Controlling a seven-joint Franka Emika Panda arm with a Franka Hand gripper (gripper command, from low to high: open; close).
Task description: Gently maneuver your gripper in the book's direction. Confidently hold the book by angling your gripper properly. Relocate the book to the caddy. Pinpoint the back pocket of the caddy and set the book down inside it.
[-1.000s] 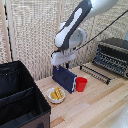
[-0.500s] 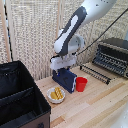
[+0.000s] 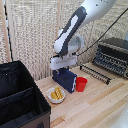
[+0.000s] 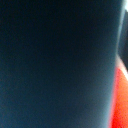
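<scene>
The dark navy book [image 3: 66,80] stands upright on the wooden table, next to a red cup [image 3: 81,84]. My gripper [image 3: 64,70] hangs straight down onto the book's top edge. Its fingertips are lost against the dark cover, but they are still open. In the wrist view the book [image 4: 55,64] fills almost the whole picture, very close and blurred. The black caddy [image 3: 22,117] sits at the exterior view's left, well apart from the book. Its back pocket [image 3: 12,82] lies behind a divider and looks dark inside.
A white bowl with yellow food [image 3: 56,94] sits between the book and the caddy. A black-and-silver toaster oven [image 3: 114,54] stands at the exterior view's right, with a dark wire rack [image 3: 98,74] in front of it. A slatted screen closes the back.
The gripper has come down a little onto the book's top edge. The book, cup and caddy have stayed where they were.
</scene>
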